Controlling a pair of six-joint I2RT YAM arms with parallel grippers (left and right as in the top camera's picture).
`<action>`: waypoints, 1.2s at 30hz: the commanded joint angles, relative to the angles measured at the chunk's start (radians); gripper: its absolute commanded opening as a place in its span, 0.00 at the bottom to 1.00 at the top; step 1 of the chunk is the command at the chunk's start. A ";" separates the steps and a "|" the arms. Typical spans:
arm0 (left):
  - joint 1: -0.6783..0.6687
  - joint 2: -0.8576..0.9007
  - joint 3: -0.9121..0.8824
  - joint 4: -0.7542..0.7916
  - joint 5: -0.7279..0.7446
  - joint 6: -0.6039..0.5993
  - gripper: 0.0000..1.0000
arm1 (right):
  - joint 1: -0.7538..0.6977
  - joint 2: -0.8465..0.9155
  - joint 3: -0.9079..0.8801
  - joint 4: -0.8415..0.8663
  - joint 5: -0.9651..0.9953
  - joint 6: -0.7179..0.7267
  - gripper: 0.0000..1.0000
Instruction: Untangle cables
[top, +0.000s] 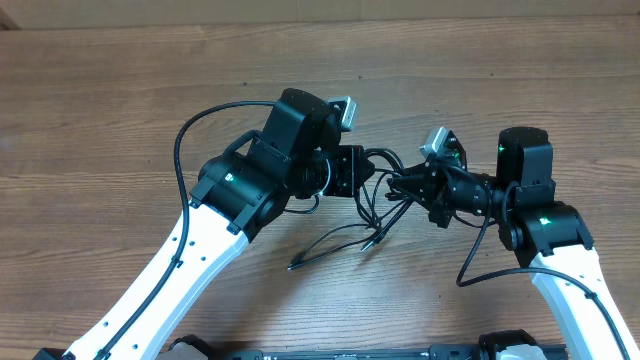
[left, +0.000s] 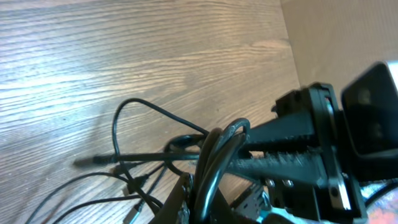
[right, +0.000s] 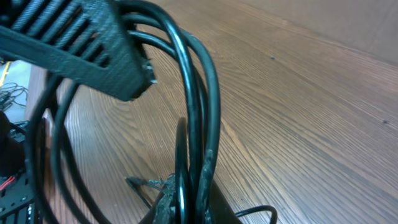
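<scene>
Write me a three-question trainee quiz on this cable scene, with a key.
1. True or false: the left gripper and the right gripper are both shut on the cables.
2. Where are the loose cable ends? A) in the air over the wooden table, below the grippers; B) in a bin; C) over the table's far edge.
3. Fill in with "close" or "far": the two grippers stand ____ from each other.
Key: 1 true; 2 A; 3 close.
</scene>
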 joint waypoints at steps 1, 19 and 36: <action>0.015 -0.005 0.016 0.009 -0.114 -0.055 0.04 | -0.003 0.000 0.021 -0.006 -0.055 -0.002 0.13; 0.015 -0.005 0.016 0.004 -0.113 -0.052 0.04 | -0.003 0.000 0.021 -0.004 -0.051 -0.002 0.04; 0.015 -0.005 0.016 -0.153 -0.227 -0.047 0.04 | -0.003 -0.006 0.021 0.140 0.320 0.418 0.04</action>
